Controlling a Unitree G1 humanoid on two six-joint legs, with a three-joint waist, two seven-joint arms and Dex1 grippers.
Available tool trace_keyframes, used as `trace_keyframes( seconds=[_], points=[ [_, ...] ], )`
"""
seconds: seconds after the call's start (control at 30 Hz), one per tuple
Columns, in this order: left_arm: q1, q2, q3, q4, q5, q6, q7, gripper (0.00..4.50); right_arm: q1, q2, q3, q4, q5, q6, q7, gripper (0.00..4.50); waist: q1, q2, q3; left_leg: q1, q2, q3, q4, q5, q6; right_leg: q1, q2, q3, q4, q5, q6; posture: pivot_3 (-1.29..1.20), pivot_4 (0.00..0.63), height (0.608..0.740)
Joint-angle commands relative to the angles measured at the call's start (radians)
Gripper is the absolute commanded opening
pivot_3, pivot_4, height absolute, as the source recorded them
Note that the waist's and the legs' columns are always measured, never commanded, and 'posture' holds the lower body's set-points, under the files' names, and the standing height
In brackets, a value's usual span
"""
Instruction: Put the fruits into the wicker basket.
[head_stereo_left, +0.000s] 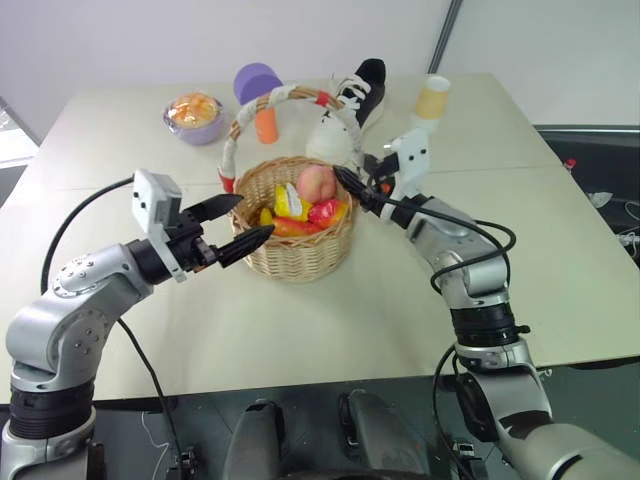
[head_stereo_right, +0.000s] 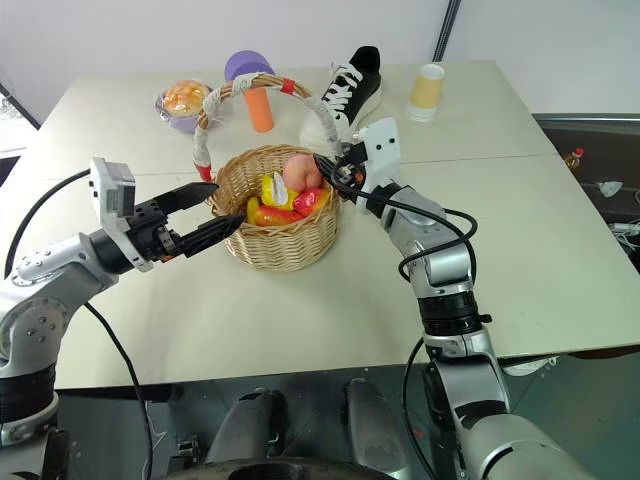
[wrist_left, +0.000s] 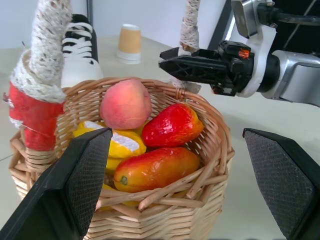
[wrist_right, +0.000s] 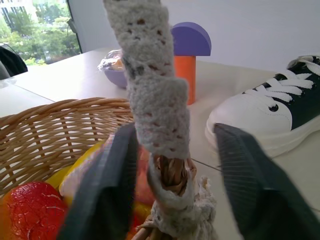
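the fruits, peach, mango and the rest, already lie inside the basket, which sits mid-bench. your right hand is at the basket's far-right rim, straddling the foot of the handle: one finger inside the rim, one outside, the gap narrow, and you can't tell if they pinch it yet. the handle rises upright between them. your left hand is wide open, empty, just off the near-left rim.
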Motion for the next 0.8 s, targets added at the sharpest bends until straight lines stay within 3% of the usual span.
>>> trace_keyframes(
  seconds=[0.03,0.07,0.2,0.33,0.53,0.77,0.8],
  points=[
    [0.005,0.003,0.025,-0.042,-0.020,-0.013,0.011,4.50,-0.006,0.000,-0.040,-0.063,0.024,-0.012,-0.005,0.28,-0.001,0.000,0.000,0.000,0.000,0.000,0.000,0.000,0.000,0.000,0.000,0.000,0.000,0.000,0.000,0.00,0.150,0.740],
    [0.004,0.002,0.024,-0.042,-0.022,-0.012,0.013,4.50,-0.004,-0.003,-0.043,-0.072,0.023,-0.009,-0.012,0.06,0.000,0.000,0.000,0.000,0.000,0.000,0.000,0.000,0.000,0.000,0.001,0.000,0.000,0.000,0.000,0.00,0.150,0.740],
    [-0.013,-0.003,0.008,-0.030,-0.024,-0.015,0.008,4.50,0.009,-0.039,-0.074,-0.124,0.008,-0.011,-0.039,0.06,0.000,0.000,0.000,0.000,0.000,0.000,0.000,0.000,0.000,0.000,0.002,0.000,0.001,0.000,0.000,0.00,0.150,0.740],
    [-0.045,-0.009,-0.018,0.002,-0.015,-0.022,-0.016,4.50,0.034,-0.151,-0.202,-0.163,-0.008,-0.018,-0.096,0.06,0.009,0.001,0.000,0.000,-0.001,0.000,0.000,0.000,0.000,0.000,0.001,0.000,0.000,0.000,0.000,0.00,0.150,0.740],
    [-0.106,-0.033,-0.072,0.074,0.018,-0.042,-0.054,4.50,0.066,-0.319,-0.389,-0.036,-0.078,-0.070,-0.214,0.06,0.023,0.001,0.000,-0.001,-0.003,0.003,0.000,0.000,0.000,0.000,0.001,0.000,-0.001,0.000,0.000,0.00,0.150,0.740],
    [-0.145,-0.061,-0.101,0.119,0.047,-0.066,-0.066,4.50,0.090,-0.323,-0.470,0.088,-0.086,-0.131,-0.292,0.06,-0.004,0.002,0.001,0.001,-0.001,0.005,-0.001,0.000,0.000,0.000,0.003,0.002,-0.001,0.000,0.000,0.00,0.150,0.740],
    [-0.145,-0.063,-0.100,0.120,0.049,-0.067,-0.067,4.50,0.096,-0.322,-0.471,0.087,-0.082,-0.131,-0.293,0.50,-0.006,0.002,0.001,0.001,-0.001,0.006,-0.002,0.000,0.000,0.000,0.003,0.002,0.000,0.000,0.000,0.00,0.150,0.740]
  ],
)
